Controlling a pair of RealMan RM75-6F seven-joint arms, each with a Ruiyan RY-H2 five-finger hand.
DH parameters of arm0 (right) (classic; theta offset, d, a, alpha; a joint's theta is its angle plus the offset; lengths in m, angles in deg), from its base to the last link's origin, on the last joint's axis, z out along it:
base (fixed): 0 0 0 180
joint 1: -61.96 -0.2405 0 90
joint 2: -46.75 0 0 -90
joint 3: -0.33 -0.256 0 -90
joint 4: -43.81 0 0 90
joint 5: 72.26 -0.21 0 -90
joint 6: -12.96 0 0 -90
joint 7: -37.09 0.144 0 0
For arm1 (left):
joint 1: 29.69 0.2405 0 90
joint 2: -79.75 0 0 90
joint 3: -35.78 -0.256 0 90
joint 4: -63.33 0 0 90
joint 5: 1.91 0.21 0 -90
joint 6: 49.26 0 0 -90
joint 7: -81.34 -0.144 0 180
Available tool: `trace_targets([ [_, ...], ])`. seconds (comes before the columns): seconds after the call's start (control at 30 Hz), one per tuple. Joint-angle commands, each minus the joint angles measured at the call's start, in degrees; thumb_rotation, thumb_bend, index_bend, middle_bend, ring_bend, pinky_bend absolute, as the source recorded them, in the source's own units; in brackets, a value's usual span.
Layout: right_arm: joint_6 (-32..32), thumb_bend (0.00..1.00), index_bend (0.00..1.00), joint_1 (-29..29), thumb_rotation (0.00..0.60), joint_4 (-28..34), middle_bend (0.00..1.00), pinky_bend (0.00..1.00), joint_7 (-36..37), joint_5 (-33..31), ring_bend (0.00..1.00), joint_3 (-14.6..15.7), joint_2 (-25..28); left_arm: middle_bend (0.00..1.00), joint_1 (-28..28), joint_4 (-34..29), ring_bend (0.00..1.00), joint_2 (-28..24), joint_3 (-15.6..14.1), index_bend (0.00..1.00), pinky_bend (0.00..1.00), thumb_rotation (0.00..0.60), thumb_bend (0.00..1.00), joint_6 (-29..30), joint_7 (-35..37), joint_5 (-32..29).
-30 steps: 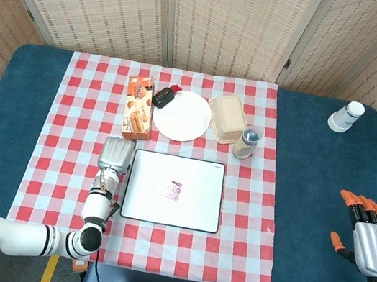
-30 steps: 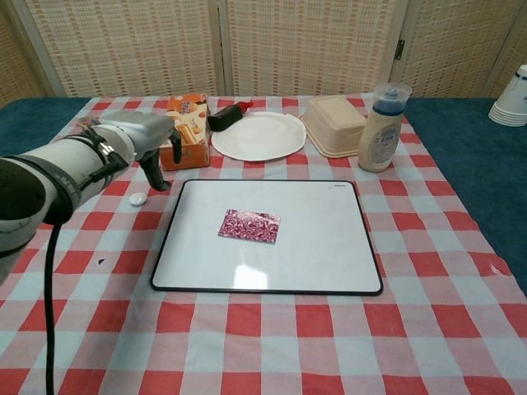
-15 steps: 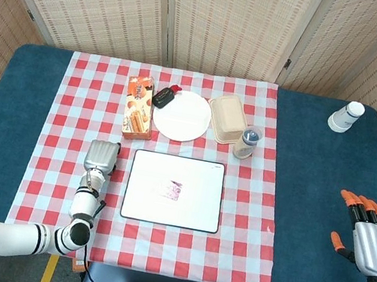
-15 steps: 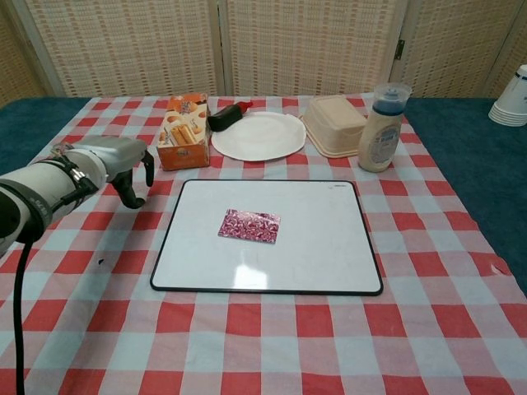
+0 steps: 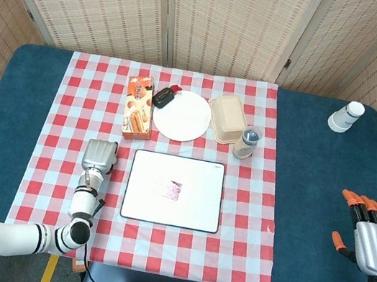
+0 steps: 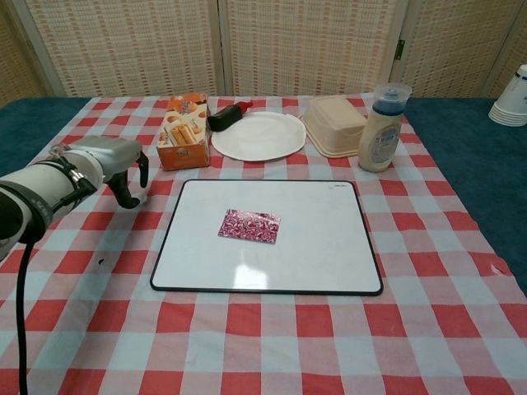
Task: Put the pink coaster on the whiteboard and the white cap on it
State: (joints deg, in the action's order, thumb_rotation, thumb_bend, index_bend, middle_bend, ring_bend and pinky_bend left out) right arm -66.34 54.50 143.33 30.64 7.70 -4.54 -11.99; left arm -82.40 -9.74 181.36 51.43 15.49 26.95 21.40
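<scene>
Left hand (image 6: 115,169) drifted leftward — glossy pink coaster (image 6: 249,225) on whiteboard (image 6: 329,247).

I count, from my two camera feeds:
whiteboard (image 6: 321,239): 1
pink coaster (image 6: 249,225): 1, lying on the whiteboard
white plate (image 6: 258,136): 1
snack box (image 6: 183,131): 1
beige lidded container (image 6: 336,124): 1
bottle with blue cap (image 6: 380,131): 1
dark red-tipped item (image 6: 228,117): 1, can't tell what it is
paper cup stack (image 5: 345,116): 1 stack, can't count the cups in it
checked cloth (image 6: 247,329): 1
counter (image 5: 310,199): 1
white cap: 1, at the left hand's fingertips
left robot hand (image 6: 123,167): 1
right robot hand (image 5: 368,242): 1, so 2 in all
</scene>
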Motion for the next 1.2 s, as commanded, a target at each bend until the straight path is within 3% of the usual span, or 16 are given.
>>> trace_targets([
  [0.03, 0.15, 0.29, 0.09, -0.08, 0.600, -0.02, 0.13, 0.14, -0.03, -0.15, 0.00, -0.05, 0.00, 1.00, 0.12, 0.23, 1.00, 0.04, -0.08, 0.42, 1.00, 0.600, 0.34, -0.35, -0.09, -0.13],
  [0.8, 0.59, 0.29, 0.09, -0.20, 0.600, 0.10, 0.13, 0.14, 0.14, -0.35, 0.00, 0.02, 0.30, 1.00, 0.41, 4.12, 1.00, 1.58, 0.06, 0.45, 1.00, 0.600, 0.34, -2.27, 0.50, 0.61],
  [1.2, 0.89, 0.30, 0.09, -0.39, 0.600, 0.03, 0.13, 0.14, -0.12, -0.77, 0.00, -0.09, 0.18, 1.00, 0.25, 0.41, 1.00, 0.14, 1.38, 0.47, 1.00, 0.600, 0.34, -0.29, 0.67, 2.30],
])
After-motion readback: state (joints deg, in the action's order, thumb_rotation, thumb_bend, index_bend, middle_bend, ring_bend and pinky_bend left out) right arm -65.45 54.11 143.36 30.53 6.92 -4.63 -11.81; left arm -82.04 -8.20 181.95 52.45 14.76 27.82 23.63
